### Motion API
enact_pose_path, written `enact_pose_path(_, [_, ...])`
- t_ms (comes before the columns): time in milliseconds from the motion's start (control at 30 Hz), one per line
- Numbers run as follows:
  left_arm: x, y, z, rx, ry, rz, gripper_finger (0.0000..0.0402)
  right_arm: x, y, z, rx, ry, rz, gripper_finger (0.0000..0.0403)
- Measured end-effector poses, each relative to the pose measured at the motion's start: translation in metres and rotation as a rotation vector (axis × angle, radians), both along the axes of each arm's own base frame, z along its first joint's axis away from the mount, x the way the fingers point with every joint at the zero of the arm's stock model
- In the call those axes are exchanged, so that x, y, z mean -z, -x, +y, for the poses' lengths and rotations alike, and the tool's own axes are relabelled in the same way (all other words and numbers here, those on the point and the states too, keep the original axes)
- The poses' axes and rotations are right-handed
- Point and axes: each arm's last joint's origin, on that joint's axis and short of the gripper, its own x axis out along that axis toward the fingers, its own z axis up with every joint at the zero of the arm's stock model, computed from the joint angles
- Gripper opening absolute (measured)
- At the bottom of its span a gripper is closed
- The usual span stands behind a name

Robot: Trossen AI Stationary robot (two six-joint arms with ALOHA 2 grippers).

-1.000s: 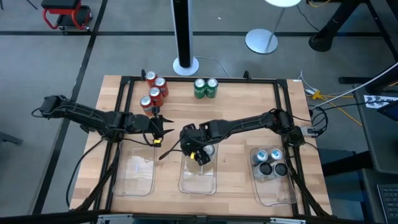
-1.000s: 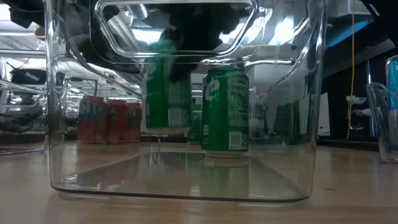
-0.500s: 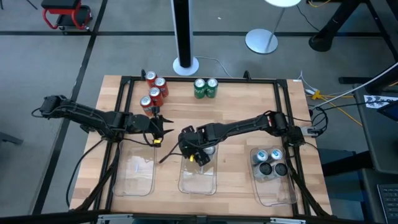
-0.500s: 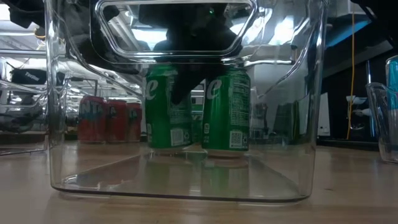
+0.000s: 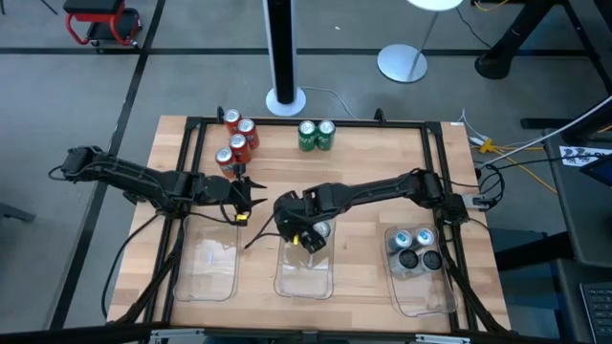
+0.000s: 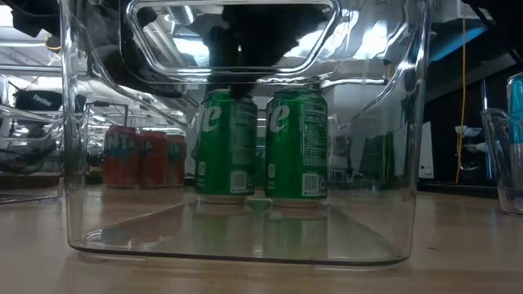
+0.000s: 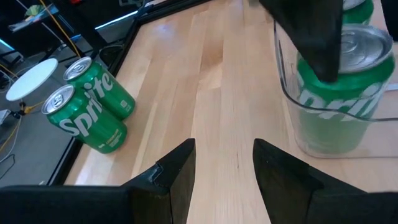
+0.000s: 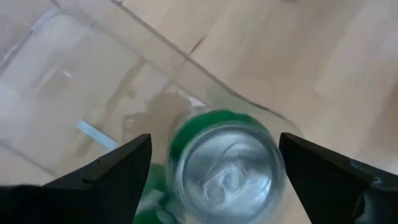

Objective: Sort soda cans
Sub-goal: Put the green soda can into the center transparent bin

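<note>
Two green soda cans (image 6: pixel 225 143) (image 6: pixel 297 143) stand upright side by side on the floor of the clear middle tray (image 5: pixel 287 285), at its far end. My right gripper (image 5: pixel 306 234) hangs open just above the left one of them (image 8: pixel 227 168), with a finger out to each side of its silver top and not touching it. In the high view this gripper covers that can. My left gripper (image 5: pixel 251 198) waits open over the bare wood left of the middle tray, with nothing between its fingers (image 7: pixel 180 168).
Several red cans (image 5: pixel 237 140) stand at the far left and two green ones (image 5: pixel 316 135) at the far middle. The right tray (image 5: pixel 421 291) holds several silver and dark cans. The left tray (image 5: pixel 206 272) sits near the front edge. A black frame (image 5: pixel 287 121) borders the table.
My right gripper has lowered a green can into the middle tray and stood it beside the one that was there. It has let go of it and gone up, so its fingers now stand above the can's top.
</note>
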Motion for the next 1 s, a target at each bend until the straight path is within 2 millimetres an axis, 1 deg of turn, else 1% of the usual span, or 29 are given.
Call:
enact_pose_path(67, [0.0, 0.0, 0.0, 0.0, 0.0, 0.0, 0.0153, -0.013, 0.001, -0.001, 0.0, 0.04, -0.015, 0.0351])
enact_pose_path(333, [0.0, 0.0, 0.0, 0.0, 0.0, 0.005, 0.0153, -0.065, 0.017, -0.01, -0.002, 0.25, -0.012, 0.0351])
enact_pose_path(433, [0.0, 0.0, 0.0, -0.002, 0.003, 0.004, 0.0153, -0.074, 0.022, -0.014, -0.018, 0.387, -0.022, 0.0351])
enact_pose_path(533, [0.0, 0.0, 0.0, -0.003, 0.005, 0.003, 0.0153, -0.074, 0.028, -0.025, -0.013, 0.526, 0.048, 0.0351])
enact_pose_path(567, [0.001, 0.0, 0.0, -0.004, 0.007, 0.004, 0.0153, -0.073, 0.032, -0.031, -0.007, 0.546, 0.097, 0.0351])
enact_pose_path(633, [0.001, 0.0, 0.0, -0.005, 0.009, 0.005, 0.0153, -0.071, 0.038, -0.05, 0.021, 0.559, 0.186, 0.0351])
enact_pose_path(733, [0.001, 0.001, 0.0, -0.005, 0.008, 0.011, 0.0153, -0.067, 0.041, -0.08, 0.084, 0.592, 0.258, 0.0351])
enact_pose_path(867, [0.002, 0.001, 0.0, -0.005, 0.007, 0.016, 0.0153, -0.068, 0.04, -0.115, 0.09, 0.632, 0.272, 0.0351])
enact_pose_path(1000, [0.003, 0.002, 0.0, -0.005, 0.006, 0.027, 0.0153, -0.069, 0.037, -0.148, 0.072, 0.651, 0.247, 0.0351])
